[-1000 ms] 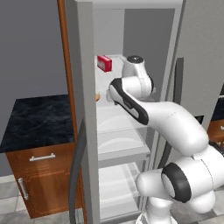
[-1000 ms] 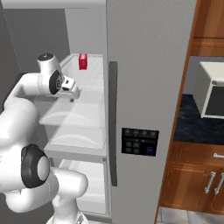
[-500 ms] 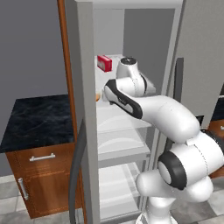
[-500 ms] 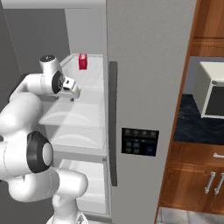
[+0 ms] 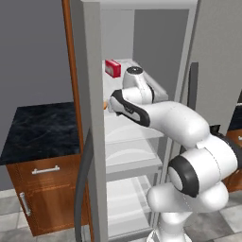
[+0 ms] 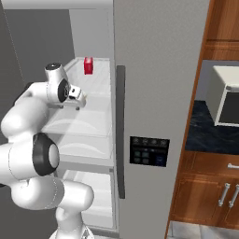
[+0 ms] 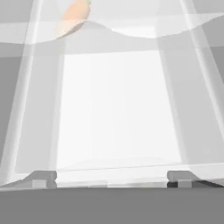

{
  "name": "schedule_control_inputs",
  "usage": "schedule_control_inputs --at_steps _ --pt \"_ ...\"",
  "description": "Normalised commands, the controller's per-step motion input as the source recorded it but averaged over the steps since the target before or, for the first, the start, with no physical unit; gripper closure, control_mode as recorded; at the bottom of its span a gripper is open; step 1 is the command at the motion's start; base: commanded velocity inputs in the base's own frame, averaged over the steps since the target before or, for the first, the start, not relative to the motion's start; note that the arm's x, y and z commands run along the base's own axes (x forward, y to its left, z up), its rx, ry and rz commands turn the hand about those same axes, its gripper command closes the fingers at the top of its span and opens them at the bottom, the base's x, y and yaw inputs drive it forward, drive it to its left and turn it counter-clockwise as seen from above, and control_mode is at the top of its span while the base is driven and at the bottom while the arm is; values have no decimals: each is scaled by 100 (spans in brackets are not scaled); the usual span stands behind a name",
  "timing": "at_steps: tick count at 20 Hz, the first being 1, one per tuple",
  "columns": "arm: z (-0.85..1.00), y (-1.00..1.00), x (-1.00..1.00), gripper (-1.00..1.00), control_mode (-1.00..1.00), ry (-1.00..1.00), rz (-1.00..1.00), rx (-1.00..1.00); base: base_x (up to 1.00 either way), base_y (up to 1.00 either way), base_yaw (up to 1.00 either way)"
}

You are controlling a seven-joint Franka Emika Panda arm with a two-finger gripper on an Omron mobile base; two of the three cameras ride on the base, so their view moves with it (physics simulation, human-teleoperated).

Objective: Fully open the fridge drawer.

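Fridge drawer (image 7: 118, 26), of clear plastic with a wavy front lip, sits inside the grey fridge (image 5: 92, 118) below the shelf holding a red carton (image 5: 112, 68). An orange carrot (image 7: 72, 18) lies behind its wall. Hand (image 6: 78, 99) reaches at drawer level; its fingers are wide open.

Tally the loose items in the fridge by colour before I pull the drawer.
Red: 1, the box on the top shelf
Orange: 1, the carrot seen through the clear fridge drawer
Total: 2
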Motion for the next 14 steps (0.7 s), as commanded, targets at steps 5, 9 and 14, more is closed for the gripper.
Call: schedule_control_inputs --at_steps 5,9,14 --pt "-29 -1 -10 -100 -100 0 0 0 0 0 0" --pt "-27 -19 -42 -100 -100 3 0 0 0 0 0" --pt "-13 -43 -79 -100 -100 1 0 0 0 0 0"
